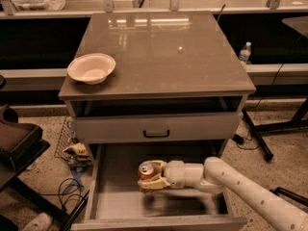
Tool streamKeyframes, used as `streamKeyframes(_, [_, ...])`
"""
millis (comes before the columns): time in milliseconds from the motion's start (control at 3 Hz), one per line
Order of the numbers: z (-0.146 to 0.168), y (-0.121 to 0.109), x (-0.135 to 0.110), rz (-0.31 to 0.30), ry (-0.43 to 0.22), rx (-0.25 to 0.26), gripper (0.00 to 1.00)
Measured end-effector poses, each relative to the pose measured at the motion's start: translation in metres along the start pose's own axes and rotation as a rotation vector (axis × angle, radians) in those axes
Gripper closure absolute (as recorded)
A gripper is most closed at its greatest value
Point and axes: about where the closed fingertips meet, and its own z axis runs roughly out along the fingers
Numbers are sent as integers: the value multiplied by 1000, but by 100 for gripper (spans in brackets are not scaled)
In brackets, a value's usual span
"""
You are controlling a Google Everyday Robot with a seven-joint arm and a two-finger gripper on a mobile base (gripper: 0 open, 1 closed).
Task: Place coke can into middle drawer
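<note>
End effector (150, 177) reaching in from lower right, fingers clamping sides of coke can (146, 169) and holding it upright over middle drawer (115, 203) floor, lower centre of frame. Whether can touching floor: cannot tell. Judging can as light, thin-walled, smooth, denting under hard squeeze; mid-body grip across curved sides suiting best. White bowl (91, 67) sitting on counter (168, 47), upper left.

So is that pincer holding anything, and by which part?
Yes: the pincer grips the coke can around its side, over the open middle drawer.
</note>
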Motion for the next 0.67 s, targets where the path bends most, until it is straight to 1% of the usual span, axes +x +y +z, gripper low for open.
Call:
streamKeyframes(333, [22, -4, 16, -90, 68, 0, 100])
streamKeyframes(667, [52, 0, 24, -128, 74, -28, 100])
